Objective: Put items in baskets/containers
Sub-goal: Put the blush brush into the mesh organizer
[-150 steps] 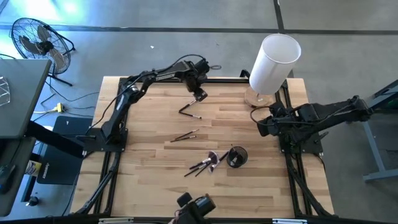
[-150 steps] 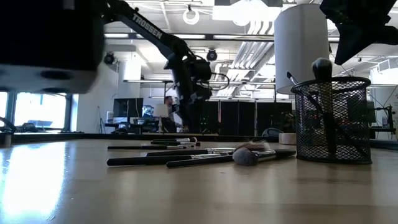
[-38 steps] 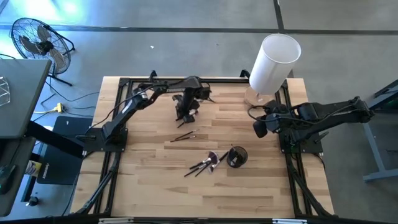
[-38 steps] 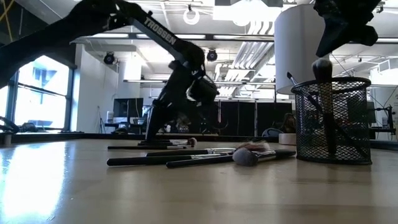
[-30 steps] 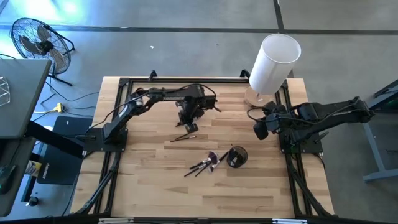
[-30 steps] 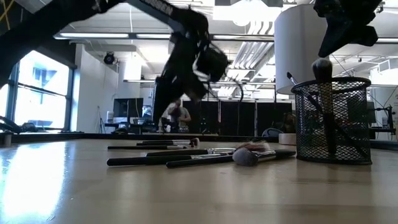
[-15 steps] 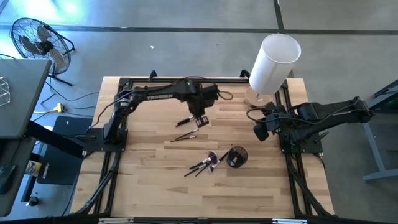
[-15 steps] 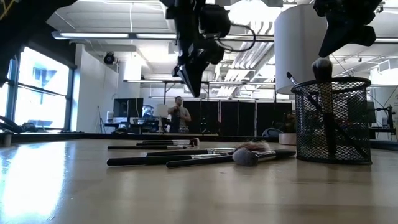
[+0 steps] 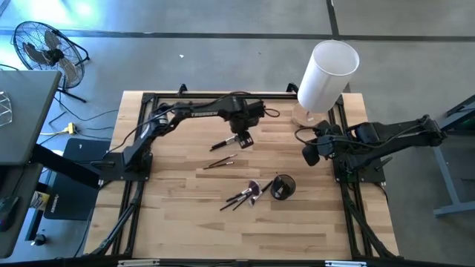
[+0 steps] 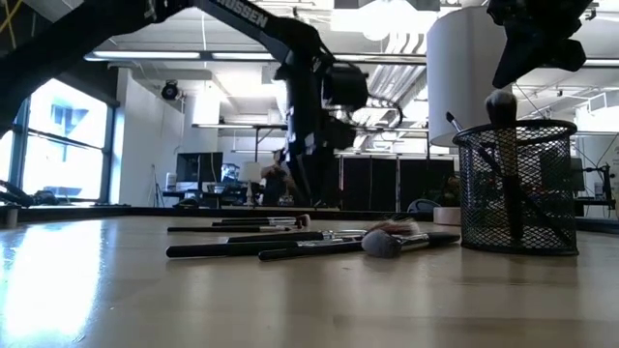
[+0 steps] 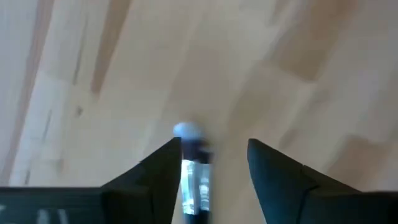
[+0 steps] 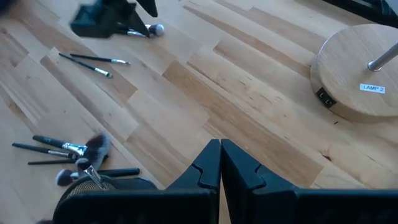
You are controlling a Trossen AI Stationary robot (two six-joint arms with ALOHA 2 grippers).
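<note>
My left gripper (image 9: 241, 139) points down over the table's far middle, open, with a thin pale-tipped brush (image 11: 194, 171) on the table below its fingers; the handle (image 9: 221, 144) sticks out toward the table's left. Two brushes (image 9: 220, 161) lie side by side nearer the middle. Several more (image 9: 245, 194) lie in a heap left of the black mesh cup (image 9: 283, 187), which has brushes standing in it (image 10: 500, 106). My right gripper (image 9: 312, 154) hangs shut above the table's right side. My left gripper's fingers are above the brush's metal collar (image 11: 198, 182), just behind the pale tip. The brush lies clear of both fingers.
A tall white cylinder (image 9: 326, 74) on a round wooden base (image 12: 360, 68) stands at the table's far right corner. Bare wood lies along the near edge and the left side. A fan (image 9: 44, 48) stands on the floor beyond the table.
My left gripper has gone toward the table's near edge, tipped to point more steeply down, and opened above the brush's tip end. The other brushes and the cup have stayed where they were.
</note>
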